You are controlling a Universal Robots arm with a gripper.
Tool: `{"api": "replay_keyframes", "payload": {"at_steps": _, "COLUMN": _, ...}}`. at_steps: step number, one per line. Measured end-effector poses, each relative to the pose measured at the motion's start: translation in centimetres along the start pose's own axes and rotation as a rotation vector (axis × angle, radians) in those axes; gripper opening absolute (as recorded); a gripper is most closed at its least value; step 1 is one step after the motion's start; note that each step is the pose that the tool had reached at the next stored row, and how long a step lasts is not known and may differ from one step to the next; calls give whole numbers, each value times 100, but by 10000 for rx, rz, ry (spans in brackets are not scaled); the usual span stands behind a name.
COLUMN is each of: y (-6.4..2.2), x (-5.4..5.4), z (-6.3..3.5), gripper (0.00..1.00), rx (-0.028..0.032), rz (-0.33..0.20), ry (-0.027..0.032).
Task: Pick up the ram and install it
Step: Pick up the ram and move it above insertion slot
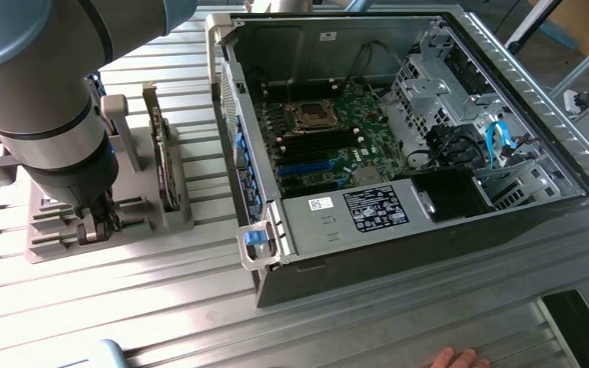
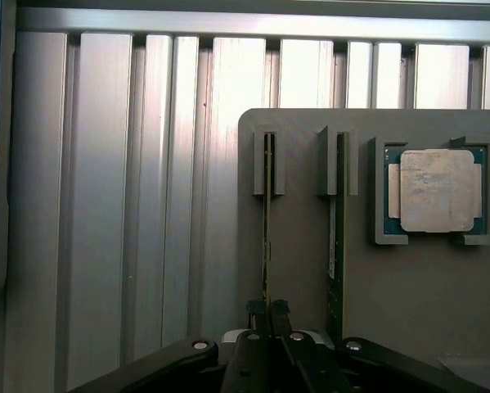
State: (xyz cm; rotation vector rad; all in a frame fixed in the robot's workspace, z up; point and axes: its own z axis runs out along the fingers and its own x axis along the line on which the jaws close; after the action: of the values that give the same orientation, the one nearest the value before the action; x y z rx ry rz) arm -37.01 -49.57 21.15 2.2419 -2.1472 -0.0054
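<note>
Green, thin board: the ram (image 2: 267, 221) stood on edge in a slot of the grey holder (image 2: 302, 270), so I saw it as one narrow line. The gripper (image 2: 268, 309) was drawn narrow. Its black fingertips (image 2: 256, 315) sat on either side of the ram's upper edge and, by my judgement, pinched it. A second stick (image 2: 336, 229) stood in the next slot, just beside. A CPU (image 2: 437, 190) with a dull metal lid lay flat in a square pocket beyond that.

Handling, my estimate: light, and stiff along its length, but thin and brittle. The chips and contacts should take no squeeze. The best hold is across the flat faces at the upper edge, so the ram lifts straight and does not rock in the slot. The smooth faces could slip under a weak pinch.

The holder looked like matte moulded plastic with square-cut slots. The table (image 2: 105, 205) was ribbed aluminium with a bright sheen. The case (image 1: 509, 73) was open sheet steel, well apart from the holder.
</note>
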Motion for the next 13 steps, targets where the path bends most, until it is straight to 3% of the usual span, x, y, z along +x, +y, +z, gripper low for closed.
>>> {"api": "replay_keyframes", "payload": {"at_steps": 13, "y": 3, "x": 2, "z": -92, "gripper": 12, "rx": 0, "rz": 0, "ry": 0}}
